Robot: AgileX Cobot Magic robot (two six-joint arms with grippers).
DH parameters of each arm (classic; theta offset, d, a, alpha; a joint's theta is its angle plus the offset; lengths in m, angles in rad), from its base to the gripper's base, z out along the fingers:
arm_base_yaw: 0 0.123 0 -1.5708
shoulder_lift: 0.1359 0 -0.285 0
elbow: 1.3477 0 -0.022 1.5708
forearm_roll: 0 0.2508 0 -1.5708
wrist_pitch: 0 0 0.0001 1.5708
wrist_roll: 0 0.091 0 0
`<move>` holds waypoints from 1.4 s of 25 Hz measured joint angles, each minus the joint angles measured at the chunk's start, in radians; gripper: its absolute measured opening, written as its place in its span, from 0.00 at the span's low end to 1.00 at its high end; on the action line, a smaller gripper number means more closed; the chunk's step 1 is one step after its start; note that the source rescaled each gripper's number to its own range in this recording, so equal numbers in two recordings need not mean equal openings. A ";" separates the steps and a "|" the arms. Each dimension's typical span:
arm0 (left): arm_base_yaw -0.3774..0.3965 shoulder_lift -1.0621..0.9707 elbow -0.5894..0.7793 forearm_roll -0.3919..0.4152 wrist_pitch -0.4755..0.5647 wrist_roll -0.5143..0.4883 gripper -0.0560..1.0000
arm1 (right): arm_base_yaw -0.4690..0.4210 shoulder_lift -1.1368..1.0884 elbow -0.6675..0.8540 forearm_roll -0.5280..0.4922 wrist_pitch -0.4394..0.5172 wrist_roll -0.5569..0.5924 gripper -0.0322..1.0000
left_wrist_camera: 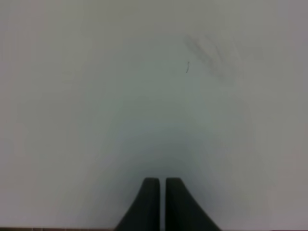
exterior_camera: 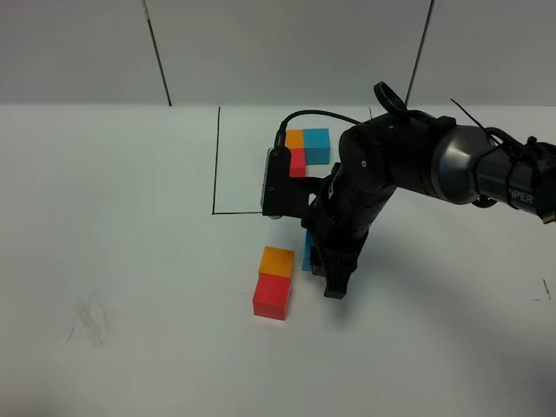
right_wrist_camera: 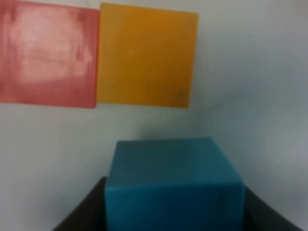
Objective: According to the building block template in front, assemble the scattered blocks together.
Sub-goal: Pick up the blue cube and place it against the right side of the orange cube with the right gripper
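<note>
Two loose cubes, orange cube (exterior_camera: 278, 261) and red cube (exterior_camera: 271, 296), joined in a short column on the white surface (exterior_camera: 122, 261), long axis running toward the building block template (exterior_camera: 307, 148). Blue cube (exterior_camera: 307, 251) just right of orange, mostly hidden by right claw (exterior_camera: 333, 276).

Left claw (left_wrist_camera: 160, 204) shut, empty, over bare surface.

Right claw (right_wrist_camera: 173, 211) partly spread, clamped on blue cube (right_wrist_camera: 172, 190); orange cube (right_wrist_camera: 147, 55) just ahead, square-on, gap remaining.
</note>
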 joint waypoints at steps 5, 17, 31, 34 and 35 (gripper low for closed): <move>0.000 0.000 0.000 0.041 0.000 0.000 0.05 | 0.000 0.004 0.000 -0.001 -0.009 0.021 0.57; 0.000 0.000 0.001 0.052 -0.001 0.000 0.05 | 0.000 0.004 0.000 0.004 -0.020 0.054 0.57; 0.000 0.000 0.001 0.052 -0.001 0.000 0.05 | 0.020 0.004 0.000 0.038 -0.013 0.031 0.57; 0.000 0.000 0.001 0.053 -0.001 0.000 0.05 | 0.020 0.005 0.000 0.039 -0.010 0.032 0.57; 0.000 0.000 0.001 0.053 -0.001 0.000 0.05 | 0.020 0.005 0.000 0.039 -0.009 0.032 0.57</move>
